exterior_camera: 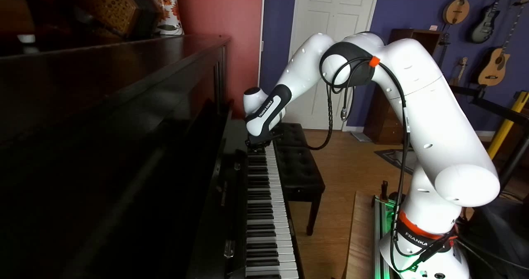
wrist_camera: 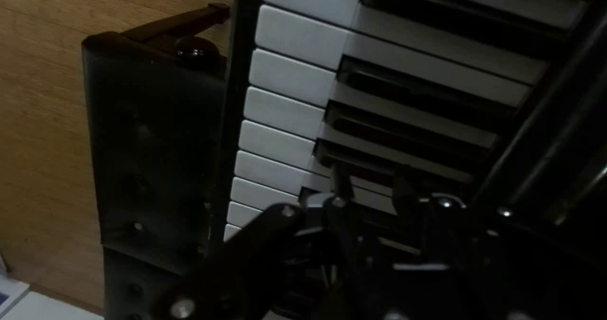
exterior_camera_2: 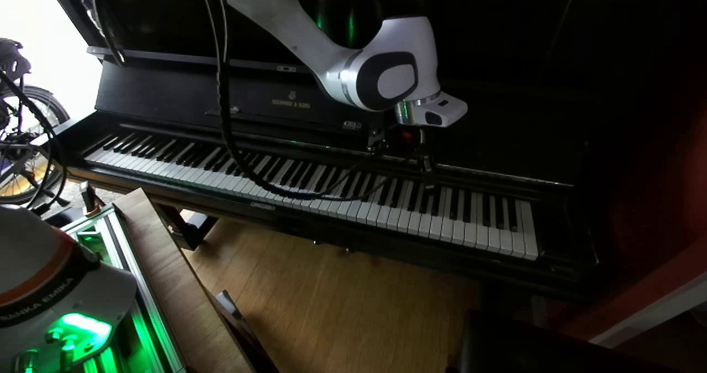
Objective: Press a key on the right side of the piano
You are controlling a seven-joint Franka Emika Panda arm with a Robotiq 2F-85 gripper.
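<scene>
The glossy dark piano (exterior_camera: 124, 146) stands with its lid open in both exterior views, and its lettered fallboard (exterior_camera_2: 291, 103) rises behind the keys. The long row of white keys (exterior_camera_2: 353, 207) and black keys runs under my arm, and the keys also fill the middle of the wrist view (wrist_camera: 294, 73). My black gripper (exterior_camera_2: 406, 166) points down over the right part of the keyboard, short of its right end. In the wrist view the gripper (wrist_camera: 372, 180) has its two fingertips apart, with keys and nothing held between them. Whether a fingertip touches a key cannot be told.
A black padded bench (exterior_camera: 301, 167) stands close in front of the keyboard's right part. My arm's black cable (exterior_camera_2: 237, 157) hangs in a loop before the keys. A concertina-like box (exterior_camera: 124, 10) and a floral cloth item (exterior_camera: 167, 8) stand on the piano's top.
</scene>
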